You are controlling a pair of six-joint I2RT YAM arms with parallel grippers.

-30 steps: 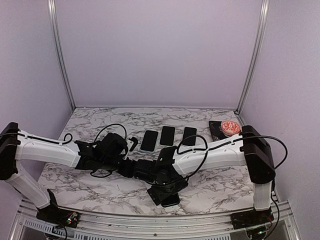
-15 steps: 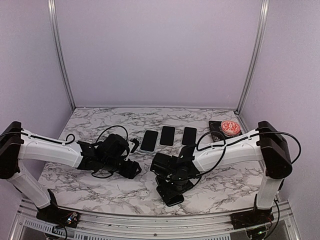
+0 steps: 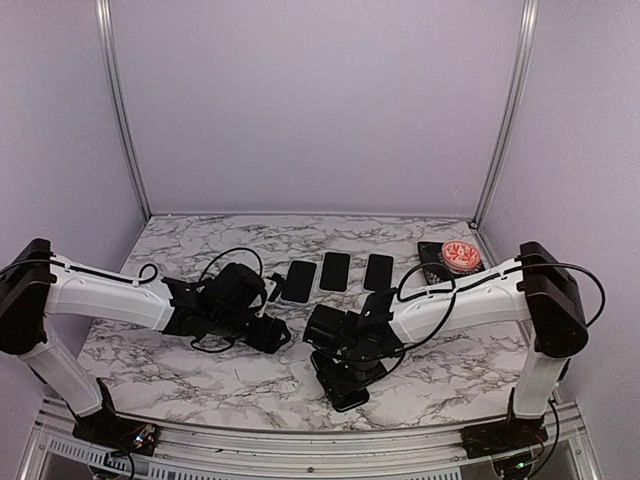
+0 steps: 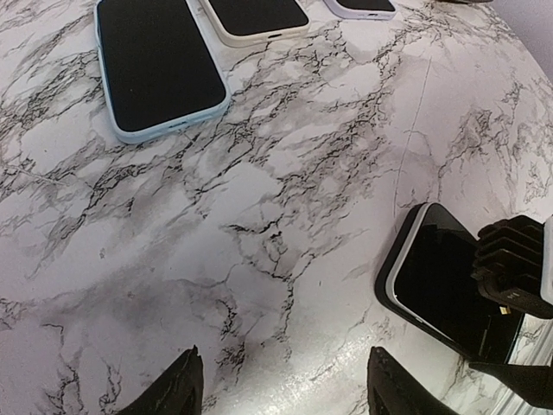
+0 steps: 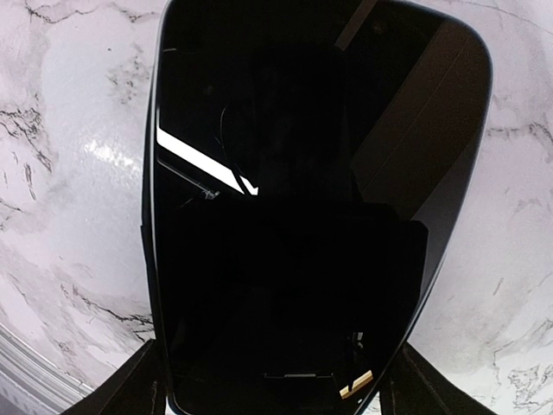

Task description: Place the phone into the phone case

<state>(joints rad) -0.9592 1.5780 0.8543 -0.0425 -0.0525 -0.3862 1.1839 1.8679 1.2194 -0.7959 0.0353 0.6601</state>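
A black phone [image 3: 350, 392] sits in a black case with a thin silver rim, flat on the marble near the front edge. It fills the right wrist view [image 5: 311, 173] and shows at the right of the left wrist view [image 4: 432, 285]. My right gripper [image 3: 345, 368] is over it, with its fingers [image 5: 138, 385] against the phone's two long sides [image 5: 276, 393]. My left gripper [image 3: 278, 338] is open and empty [image 4: 289, 393] above bare marble, just left of the phone.
Three cased phones lie side by side at the back: light blue [image 4: 160, 65], cream [image 4: 255, 17] and lilac [image 4: 363, 7]; they also show in the top view [image 3: 334, 271]. A dark stack topped by a red-patterned disc [image 3: 461, 256] sits at back right.
My right gripper has swung right with the phone and turned it. My left gripper has come apart from the right one and shifted slightly right.
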